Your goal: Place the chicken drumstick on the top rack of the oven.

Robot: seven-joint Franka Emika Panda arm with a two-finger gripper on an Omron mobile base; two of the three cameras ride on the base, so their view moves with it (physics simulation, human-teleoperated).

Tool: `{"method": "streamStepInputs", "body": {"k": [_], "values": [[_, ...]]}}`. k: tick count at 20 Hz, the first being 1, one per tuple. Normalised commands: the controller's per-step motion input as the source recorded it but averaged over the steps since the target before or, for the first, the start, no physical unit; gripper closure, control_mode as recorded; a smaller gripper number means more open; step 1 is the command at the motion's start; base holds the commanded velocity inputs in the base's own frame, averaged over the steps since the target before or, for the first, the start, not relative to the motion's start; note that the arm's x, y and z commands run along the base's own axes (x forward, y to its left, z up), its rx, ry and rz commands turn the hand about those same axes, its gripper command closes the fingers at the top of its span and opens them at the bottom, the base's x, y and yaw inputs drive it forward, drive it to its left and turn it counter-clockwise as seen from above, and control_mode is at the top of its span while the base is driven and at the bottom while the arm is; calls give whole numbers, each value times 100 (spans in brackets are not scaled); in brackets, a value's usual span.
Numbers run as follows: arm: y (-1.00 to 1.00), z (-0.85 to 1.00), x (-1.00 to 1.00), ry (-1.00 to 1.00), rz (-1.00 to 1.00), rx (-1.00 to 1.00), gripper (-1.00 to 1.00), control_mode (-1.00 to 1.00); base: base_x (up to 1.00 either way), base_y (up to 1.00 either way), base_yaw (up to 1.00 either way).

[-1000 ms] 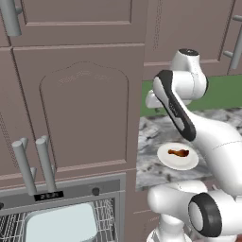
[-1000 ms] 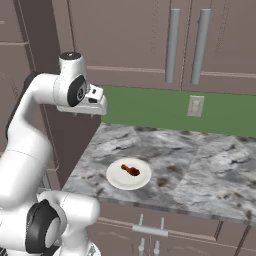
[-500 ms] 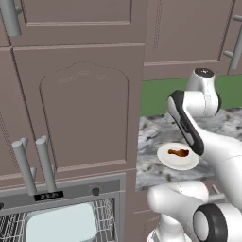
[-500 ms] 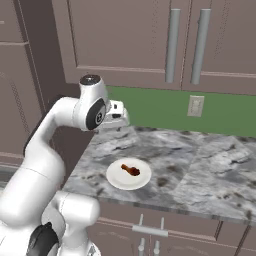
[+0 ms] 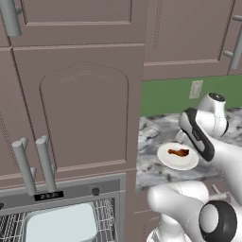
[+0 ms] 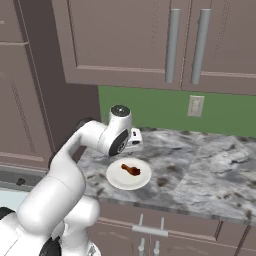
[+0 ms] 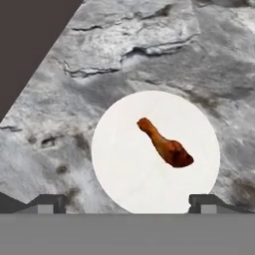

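Observation:
The chicken drumstick point(image 7: 165, 145) is a small glossy reddish-brown piece lying on a round white plate point(image 7: 124, 164) on the marble counter. It also shows on the plate in both base views point(image 5: 178, 152) point(image 6: 131, 170). My gripper point(image 7: 127, 201) hangs above the plate's near-left side, open, with its two tips wide apart and nothing between them. From the right, the hand point(image 6: 135, 142) sits just behind the plate. The oven point(image 5: 61, 194) is low on the left, with the wire top rack point(image 5: 109, 213) showing inside it.
A pale tray point(image 5: 59, 224) lies on the rack in the oven. Mauve cabinets point(image 5: 85, 108) with long handles rise above the oven and over the counter point(image 6: 200, 165). A green wall with an outlet point(image 6: 195, 105) backs the counter. The counter's left end meets the tall cabinet side.
The arm has swung right and downward from in front of the cabinets, bringing the hand over the counter just above the plate. The plate and drumstick have not moved.

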Motion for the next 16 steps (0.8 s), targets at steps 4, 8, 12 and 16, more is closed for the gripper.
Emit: {"method": "streamStepInputs", "body": {"k": [4,8,12,16], "values": [[0,-39,36,18,10,0,-100,-100,0,0,0],[-3,-53,28,7,10,0,-100,-100,0,0,0],[-7,-58,22,0,9,0,-100,-100,0,0,0],[-5,-31,19,0,7,0,-100,-100,0,0,0]]}}
